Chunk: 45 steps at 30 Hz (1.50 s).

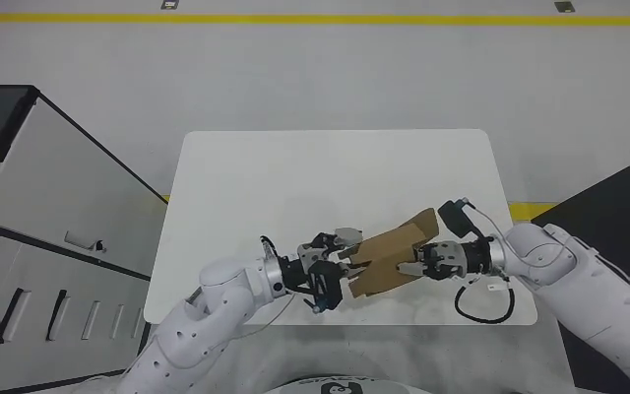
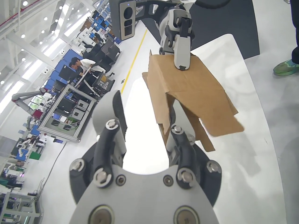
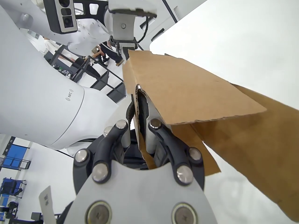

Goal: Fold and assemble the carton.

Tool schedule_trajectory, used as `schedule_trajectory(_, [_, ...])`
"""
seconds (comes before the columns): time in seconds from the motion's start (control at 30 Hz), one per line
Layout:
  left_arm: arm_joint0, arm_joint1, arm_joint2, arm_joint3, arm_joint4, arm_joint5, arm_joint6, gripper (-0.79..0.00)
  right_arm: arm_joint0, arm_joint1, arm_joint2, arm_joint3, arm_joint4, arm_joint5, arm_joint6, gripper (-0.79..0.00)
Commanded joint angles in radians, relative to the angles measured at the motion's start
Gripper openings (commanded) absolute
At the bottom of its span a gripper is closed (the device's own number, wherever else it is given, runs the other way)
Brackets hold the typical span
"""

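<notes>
Your right gripper (image 3: 140, 117) is clamped on the cardboard carton (image 1: 394, 258), your left gripper (image 2: 144, 110) stands spread at its open end; the flaps are not yet folded, so most assembly is left.

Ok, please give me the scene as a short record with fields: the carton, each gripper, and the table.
carton: brown cardboard, partly opened, end flaps loose, held over the table
right gripper: shut on the edge of a carton wall
left gripper: open, at the carton's opposite end, one finger by a flap
table: white, rounded corners
assembly: not finished
</notes>
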Motion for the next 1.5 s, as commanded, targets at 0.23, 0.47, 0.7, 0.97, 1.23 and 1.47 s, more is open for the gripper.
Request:
schedule_trajectory(0.23, [0.035,0.007,-0.056,-0.036,-0.044,0.079,-0.036,0.000,-0.013,0.004,0.017,0.043,0.093,0.000,0.000,-0.785])
schedule_trajectory(0.47, [0.059,0.013,-0.080,-0.065,-0.029,0.096,-0.059,0.000,-0.017,0.004,0.019,0.045,0.117,0.000,0.000,-0.785])
schedule_trajectory(0.7, [0.059,0.013,-0.080,-0.065,-0.029,0.096,-0.059,0.000,-0.035,-0.005,0.000,0.069,0.235,0.000,-0.024,-0.785])
schedule_trajectory(0.97, [0.059,0.013,-0.080,-0.065,-0.029,0.096,-0.059,0.000,-0.033,-0.007,-0.053,0.099,0.498,0.000,0.000,-0.785])
schedule_trajectory(1.23, [0.059,0.013,-0.080,-0.065,-0.029,0.096,-0.059,0.000,-0.029,-0.008,-0.077,0.100,0.552,0.000,0.001,-0.785])
schedule_trajectory(1.47, [0.073,0.014,-0.088,-0.055,-0.058,0.117,-0.059,0.000,-0.053,-0.021,-0.091,0.097,0.681,0.025,0.025,-0.785])
